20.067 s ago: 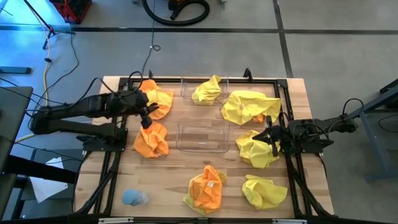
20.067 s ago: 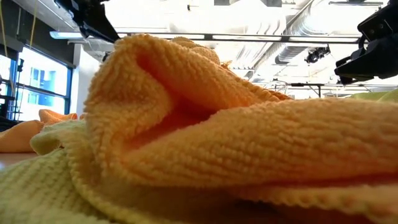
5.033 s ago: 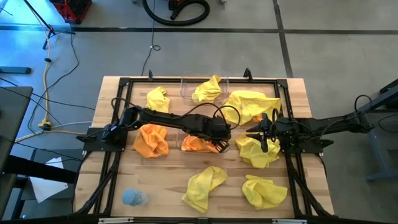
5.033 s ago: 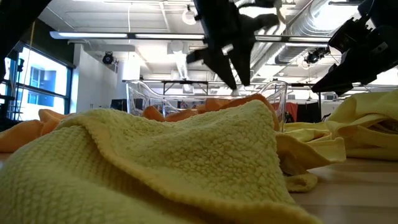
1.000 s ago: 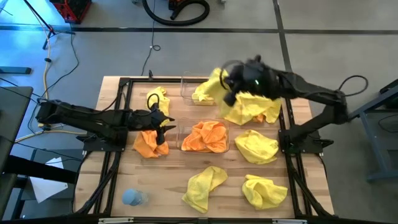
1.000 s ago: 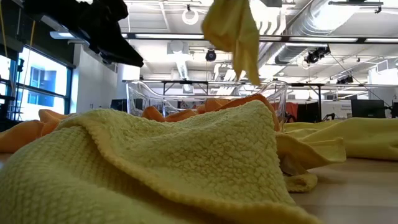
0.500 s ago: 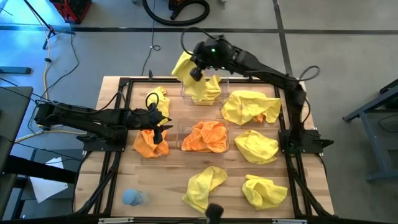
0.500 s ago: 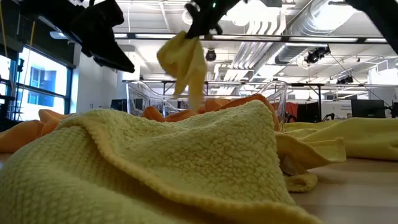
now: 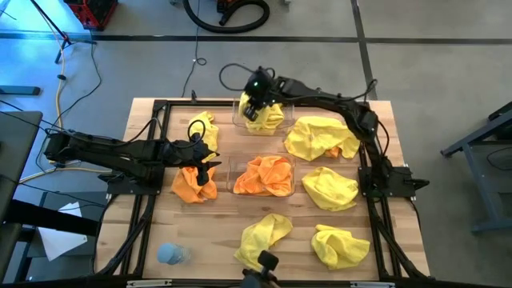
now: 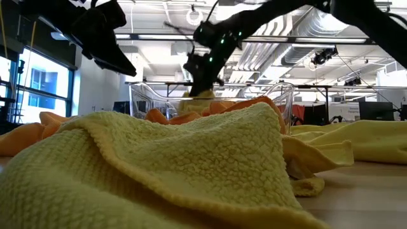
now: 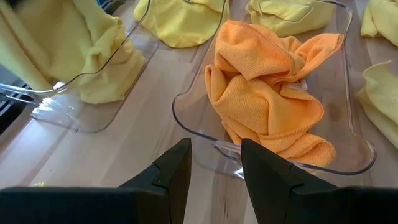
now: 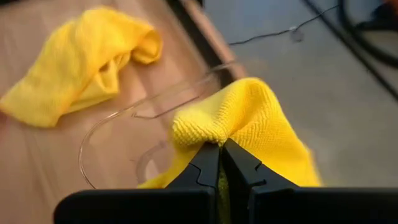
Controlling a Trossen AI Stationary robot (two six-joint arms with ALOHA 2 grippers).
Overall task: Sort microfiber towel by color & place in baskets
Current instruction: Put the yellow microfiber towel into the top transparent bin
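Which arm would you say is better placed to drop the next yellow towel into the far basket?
Right: its end effector is shut on a yellow towel over the far basket.

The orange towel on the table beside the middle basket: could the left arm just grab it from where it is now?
Probably yes. The left gripper hangs open right over that orange towel, with nothing between them.

Industrial lab, exposed ceiling ducts (image 10: pixel 299 32), concrete floor (image 9: pixel 432 72), loose cables (image 9: pixel 80 72)
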